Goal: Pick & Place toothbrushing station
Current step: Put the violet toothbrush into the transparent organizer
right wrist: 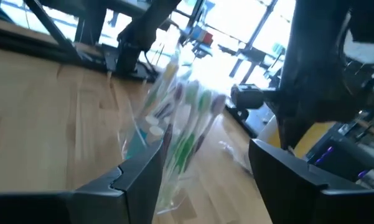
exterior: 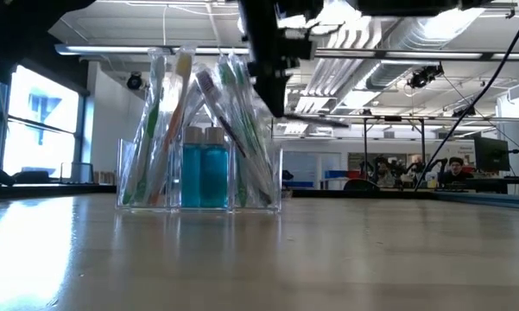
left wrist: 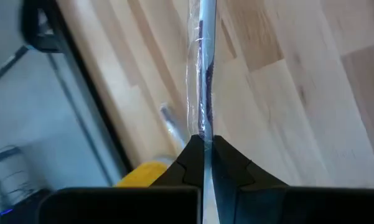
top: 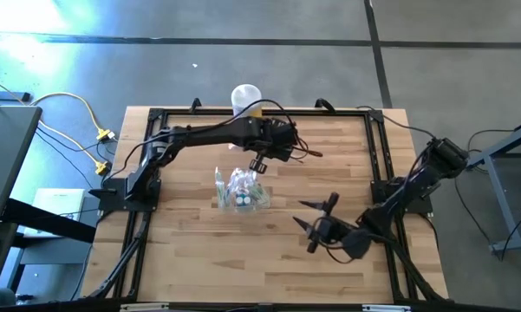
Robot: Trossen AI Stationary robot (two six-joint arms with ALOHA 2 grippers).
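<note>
Station [exterior: 199, 177] holds wrapped toothbrushes [exterior: 160, 121], 2 blue bottles [exterior: 203, 173].

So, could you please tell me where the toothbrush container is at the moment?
In the high view the toothbrush container stands near the table's middle, just below the left tool, with the right tool off to its right.

Your clear, colourless toothbrushing station [exterior: 199, 173] holds two blue bottles [exterior: 203, 177] with pale caps, plus wrapped brushes showing green, yellow and dark handles. Ahead of your right gripper's [right wrist: 202, 171] black fingers those wrappers read green and white. Pinched between the black fingers of your left gripper [left wrist: 203, 152] is a clear-wrapped, bluish-grey stick, possibly a toothbrush [left wrist: 202, 74]. Beneath lies pale striped wood [top: 199, 251]; beside it, something yellow [left wrist: 143, 174].
</note>
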